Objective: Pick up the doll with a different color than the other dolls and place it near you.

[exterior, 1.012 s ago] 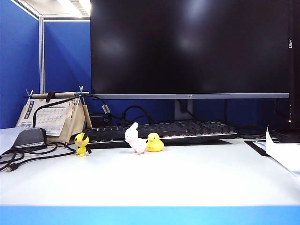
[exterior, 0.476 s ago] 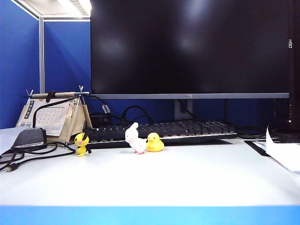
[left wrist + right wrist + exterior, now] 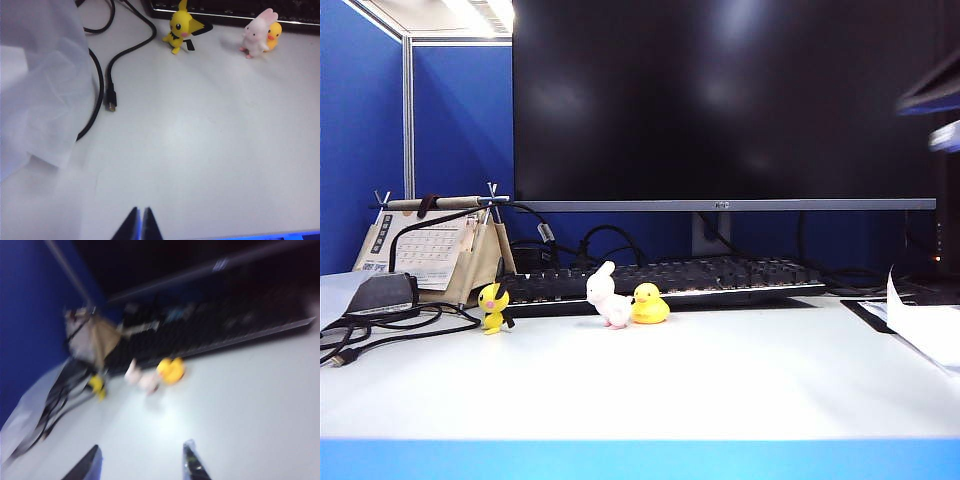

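The white, pale-pink rabbit doll (image 3: 608, 297) stands on the white desk in front of the keyboard, touching or almost touching the yellow duck (image 3: 649, 304) on its right. The yellow pointy-eared figure (image 3: 494, 308) stands apart to the left. The left wrist view shows the rabbit (image 3: 257, 34), the duck (image 3: 273, 36) and the yellow figure (image 3: 181, 27) far from my left gripper (image 3: 140, 211), which is shut and holds nothing. My right gripper (image 3: 142, 452) is open and empty above bare desk. The rabbit (image 3: 141, 377) and the duck (image 3: 171, 370) lie blurred, well beyond it.
A black keyboard (image 3: 660, 280) and a large monitor (image 3: 720, 100) stand behind the dolls. A desk calendar (image 3: 435, 250), a power adapter (image 3: 382, 293) and black cables (image 3: 380, 325) are at the left. White paper (image 3: 925, 325) lies at the right, and a thin white sheet (image 3: 35, 85) near the left arm.
A blurred part of my right arm has come into the exterior view at the upper right edge. The three dolls have not moved.
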Tool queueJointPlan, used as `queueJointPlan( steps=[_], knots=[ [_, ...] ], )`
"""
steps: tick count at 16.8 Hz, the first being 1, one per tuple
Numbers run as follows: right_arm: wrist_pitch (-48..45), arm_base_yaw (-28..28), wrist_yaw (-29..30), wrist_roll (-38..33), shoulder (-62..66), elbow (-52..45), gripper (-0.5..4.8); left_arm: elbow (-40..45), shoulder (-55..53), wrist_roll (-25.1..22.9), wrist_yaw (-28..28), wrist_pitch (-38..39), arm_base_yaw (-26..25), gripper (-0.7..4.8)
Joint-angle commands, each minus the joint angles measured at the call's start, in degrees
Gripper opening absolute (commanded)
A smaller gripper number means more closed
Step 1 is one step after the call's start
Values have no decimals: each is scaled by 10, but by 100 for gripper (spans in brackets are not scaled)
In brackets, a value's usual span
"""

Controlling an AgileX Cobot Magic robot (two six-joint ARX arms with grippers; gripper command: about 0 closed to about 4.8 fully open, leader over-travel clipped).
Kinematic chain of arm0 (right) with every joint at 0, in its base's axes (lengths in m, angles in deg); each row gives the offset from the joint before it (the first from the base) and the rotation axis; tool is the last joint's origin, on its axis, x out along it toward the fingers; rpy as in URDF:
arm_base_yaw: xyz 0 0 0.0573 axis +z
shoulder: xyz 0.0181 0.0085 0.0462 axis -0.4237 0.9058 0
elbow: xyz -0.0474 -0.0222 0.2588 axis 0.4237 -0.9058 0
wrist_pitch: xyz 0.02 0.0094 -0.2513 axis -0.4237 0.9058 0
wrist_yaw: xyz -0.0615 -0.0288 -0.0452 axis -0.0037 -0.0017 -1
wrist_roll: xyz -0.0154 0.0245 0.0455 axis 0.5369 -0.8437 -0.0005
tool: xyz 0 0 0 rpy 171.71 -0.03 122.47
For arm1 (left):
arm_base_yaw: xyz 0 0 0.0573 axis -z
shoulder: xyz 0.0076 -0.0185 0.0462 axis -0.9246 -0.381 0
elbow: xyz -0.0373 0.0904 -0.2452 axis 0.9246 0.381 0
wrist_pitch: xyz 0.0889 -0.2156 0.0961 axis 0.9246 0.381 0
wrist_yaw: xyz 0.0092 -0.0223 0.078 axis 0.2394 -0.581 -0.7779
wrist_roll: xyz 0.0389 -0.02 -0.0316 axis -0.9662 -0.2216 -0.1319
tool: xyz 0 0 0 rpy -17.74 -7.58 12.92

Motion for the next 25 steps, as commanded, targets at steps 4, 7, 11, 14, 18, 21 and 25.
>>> queueJointPlan(
  steps=[4,7,11,14,18,21,25],
  knots=[
    [-219,58,75,29,427,139,288,-1,-1,0,1,1,1,24],
    [-302,103,72,46,668,234,289,-1,0,0,2,1,1,24],
    [-291,114,73,41,814,340,368,-1,0,0,1,-1,1,24],
    [-278,106,71,44,841,393,368,-1,0,0,1,-2,0,24],
    [-221,77,81,45,894,477,368,-1,0,0,1,-2,1,24],
    [-191,77,108,44,930,502,368,-1,0,0,1,-1,1,24],
    [-191,81,110,44,941,502,368,-1,0,0,1,-2,1,24]
  ],
)
